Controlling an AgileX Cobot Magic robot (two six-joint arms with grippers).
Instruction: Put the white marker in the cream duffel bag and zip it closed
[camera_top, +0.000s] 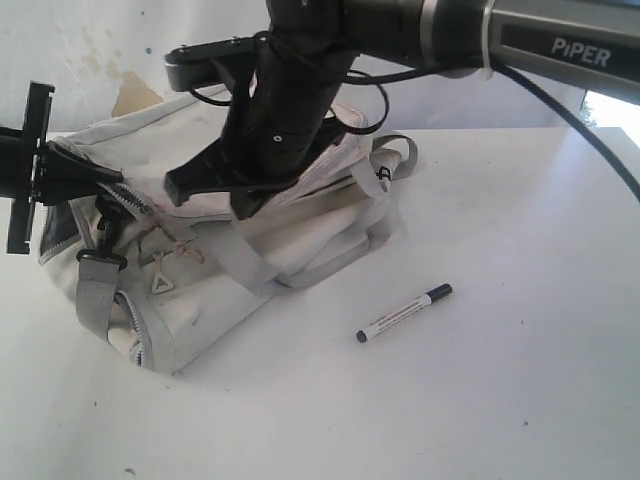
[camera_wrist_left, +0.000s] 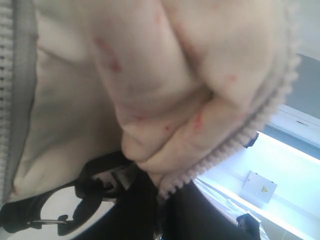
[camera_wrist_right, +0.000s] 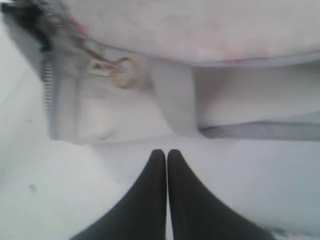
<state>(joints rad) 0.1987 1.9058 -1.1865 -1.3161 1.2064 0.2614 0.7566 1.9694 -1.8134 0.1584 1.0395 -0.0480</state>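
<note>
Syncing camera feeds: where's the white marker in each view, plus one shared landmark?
Exterior view: white marker lies on the table, lower right of centre, clear of the cream duffel bag.
Left wrist view: not in it.
Right wrist view: not in it.
Shared landmark: that bag, in all three.

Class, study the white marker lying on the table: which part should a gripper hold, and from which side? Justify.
Grip the white marker mid-barrel, from straight above, jaws across its width. It lies flat on the table, apart from the cream duffel bag, so both long sides are free; the middle should balance.
</note>
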